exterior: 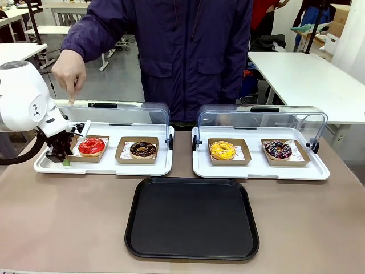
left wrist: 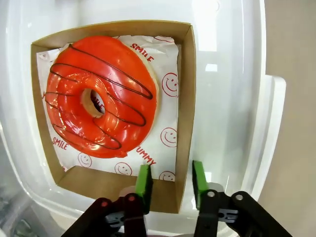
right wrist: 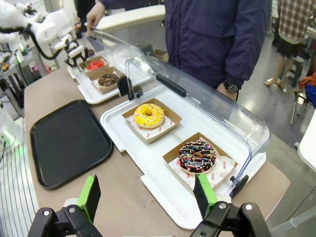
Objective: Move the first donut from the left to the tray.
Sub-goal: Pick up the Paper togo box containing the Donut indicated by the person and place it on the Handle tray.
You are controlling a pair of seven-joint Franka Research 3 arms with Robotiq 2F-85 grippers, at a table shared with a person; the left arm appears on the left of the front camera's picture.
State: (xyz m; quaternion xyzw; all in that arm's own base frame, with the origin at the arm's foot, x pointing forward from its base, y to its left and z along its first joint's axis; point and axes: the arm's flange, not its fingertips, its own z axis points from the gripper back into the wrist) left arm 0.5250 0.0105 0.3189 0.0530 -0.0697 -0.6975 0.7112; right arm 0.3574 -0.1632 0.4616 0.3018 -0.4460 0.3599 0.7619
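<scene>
The red-iced ring donut (exterior: 92,146) (left wrist: 101,96), striped with thin dark lines, lies in its small brown cardboard tray (left wrist: 185,113) at the left end of the left white tray (exterior: 102,168). My left gripper (exterior: 61,160) (left wrist: 172,181) is low at that cardboard tray's near corner. It is open, with one green pad inside the side wall and the other outside it. The large black tray (exterior: 192,218) (right wrist: 69,140) lies bare at the table's front middle. Off to the right, my right gripper (right wrist: 148,192) hangs open and holds nothing.
A chocolate donut (exterior: 142,149) sits right of the red one. The right white tray (exterior: 259,170) holds a yellow donut (exterior: 222,150) and a sprinkled chocolate one (exterior: 278,149). Both clear lids stand raised; the person's hand (exterior: 69,71) is by the left lid (exterior: 114,111).
</scene>
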